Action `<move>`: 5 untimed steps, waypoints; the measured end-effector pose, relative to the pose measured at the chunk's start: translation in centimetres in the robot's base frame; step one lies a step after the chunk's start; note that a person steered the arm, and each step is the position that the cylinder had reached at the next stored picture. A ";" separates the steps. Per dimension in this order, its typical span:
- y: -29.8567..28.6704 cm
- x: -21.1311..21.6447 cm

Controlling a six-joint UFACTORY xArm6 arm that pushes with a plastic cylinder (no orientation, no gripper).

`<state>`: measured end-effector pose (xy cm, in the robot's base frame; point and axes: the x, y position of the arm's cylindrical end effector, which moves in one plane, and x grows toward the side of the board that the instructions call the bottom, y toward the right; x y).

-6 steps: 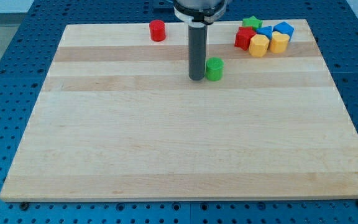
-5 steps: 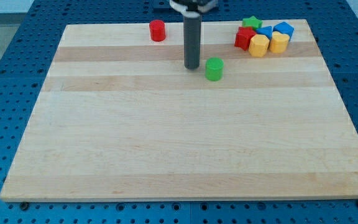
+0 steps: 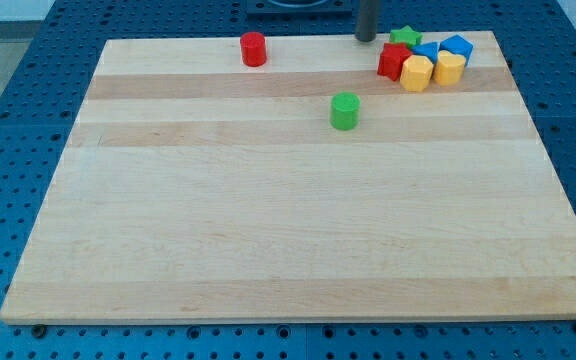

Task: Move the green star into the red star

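My tip (image 3: 366, 39), a bare dark rod holding nothing, stands at the frame's upper right, just left of the small green star block (image 3: 404, 37). That star sits touching the red star block (image 3: 393, 62). Next I judge a short downward nudge.

my tip (image 3: 366, 39) just left of green star (image 3: 403, 37), red star (image 3: 393, 62) below

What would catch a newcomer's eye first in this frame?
Probably the tight cluster of blocks at the view's top right: a green star, red star, two yellow blocks and two blue ones. My tip stands just left of the green star. A green cylinder sits alone mid-board, a red cylinder at the top edge.
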<state>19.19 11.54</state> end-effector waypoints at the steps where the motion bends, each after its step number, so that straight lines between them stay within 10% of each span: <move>1: 3.0 0.0; 3: 7.4 0.5; 5: -1.7 3.6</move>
